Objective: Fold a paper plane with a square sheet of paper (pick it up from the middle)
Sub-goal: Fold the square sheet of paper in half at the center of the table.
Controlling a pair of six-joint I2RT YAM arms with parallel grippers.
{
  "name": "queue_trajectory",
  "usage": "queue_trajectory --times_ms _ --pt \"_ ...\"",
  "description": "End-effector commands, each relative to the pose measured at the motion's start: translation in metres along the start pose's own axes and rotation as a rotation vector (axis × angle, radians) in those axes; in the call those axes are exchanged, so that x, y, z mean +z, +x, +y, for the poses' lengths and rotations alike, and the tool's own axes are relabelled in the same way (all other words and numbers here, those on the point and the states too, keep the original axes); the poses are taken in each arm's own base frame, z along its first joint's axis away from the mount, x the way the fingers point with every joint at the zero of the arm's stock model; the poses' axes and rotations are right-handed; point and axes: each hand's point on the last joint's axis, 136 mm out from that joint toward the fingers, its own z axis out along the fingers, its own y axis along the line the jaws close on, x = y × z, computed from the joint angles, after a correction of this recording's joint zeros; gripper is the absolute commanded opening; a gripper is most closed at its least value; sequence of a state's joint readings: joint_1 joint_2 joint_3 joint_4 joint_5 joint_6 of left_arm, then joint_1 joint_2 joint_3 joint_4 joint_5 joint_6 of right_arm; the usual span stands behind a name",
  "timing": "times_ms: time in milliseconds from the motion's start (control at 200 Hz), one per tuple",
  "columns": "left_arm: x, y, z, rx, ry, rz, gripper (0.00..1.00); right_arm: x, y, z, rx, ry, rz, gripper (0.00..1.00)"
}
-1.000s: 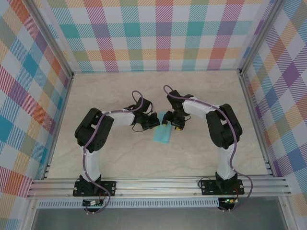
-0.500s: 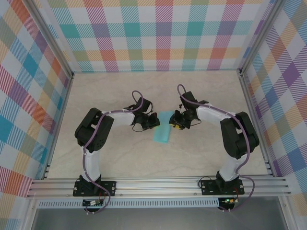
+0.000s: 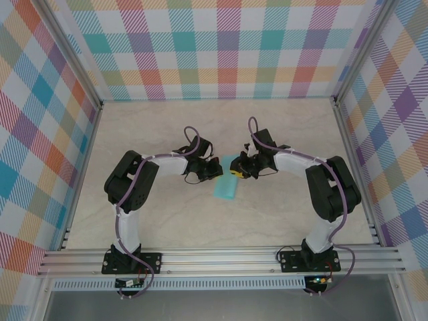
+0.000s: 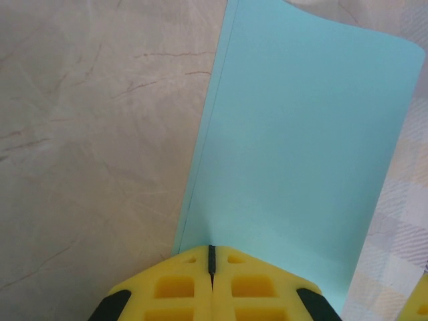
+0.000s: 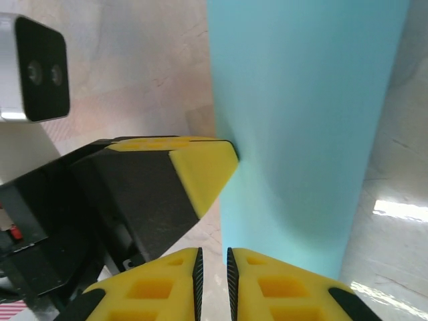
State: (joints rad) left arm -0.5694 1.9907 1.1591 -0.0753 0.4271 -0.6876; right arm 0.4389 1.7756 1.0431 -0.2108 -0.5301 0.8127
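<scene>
Starting from the arm bases at the near rim of the counter (image 3: 167, 221), both arms reach inward and meet around the middle of it, with the task's thing between them. The left end effector (image 4: 211, 264) is closed flat on the edge of the square sheet of paper (image 4: 294, 154). Its yellow pads meet in a thin dark line with the turquoise paper running out from under them. The right end effector (image 5: 213, 261) hovers a little above the sheet's opposite side, facing the left one's yellow fingertip (image 5: 200, 167). Its jaws are narrow, with a slim slit of light between them. The paper's edge is not inside that slit, and no firm pinch shows.

From overhead, the sheet lies as a slim oblong between the two end effectors. Its long axis runs near to far and leans slightly right at the far end. Both arms are at its farther half, the left touching it and the right raised a little above it. The next move likely turns on the right jaws meeting the edge straight ahead of them, across the short width from the left grip.

The paper is plain, matte, light turquoise. A faint second line along one long side suggests two layers, so it is probably folded in half already. It bows gently, and its far corner curls up.
</scene>
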Motion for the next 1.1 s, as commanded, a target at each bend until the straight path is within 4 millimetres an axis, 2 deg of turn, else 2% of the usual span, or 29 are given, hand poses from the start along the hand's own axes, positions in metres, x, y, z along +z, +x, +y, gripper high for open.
queue_trajectory --times_ms 0,290,780,890,1095 --pt "0.013 0.023 0.032 -0.014 -0.121 0.056 0.0 0.009 0.001 -0.005 0.031 -0.03 0.033 0.2" --pt "0.013 0.025 0.037 -0.011 -0.141 0.06 0.0 0.017 0.003 -0.041 0.076 0.009 0.04 0.2" --pt "0.017 0.028 0.046 -0.018 -0.166 0.074 0.0 0.026 0.017 -0.084 0.063 0.071 0.045 0.17" --pt "0.018 0.029 0.046 -0.018 -0.167 0.076 0.0 0.022 0.016 -0.075 0.028 0.038 0.032 0.16" --pt "0.017 0.029 0.046 -0.015 -0.17 0.075 0.0 -0.002 0.012 -0.02 -0.081 -0.129 0.0 0.14"
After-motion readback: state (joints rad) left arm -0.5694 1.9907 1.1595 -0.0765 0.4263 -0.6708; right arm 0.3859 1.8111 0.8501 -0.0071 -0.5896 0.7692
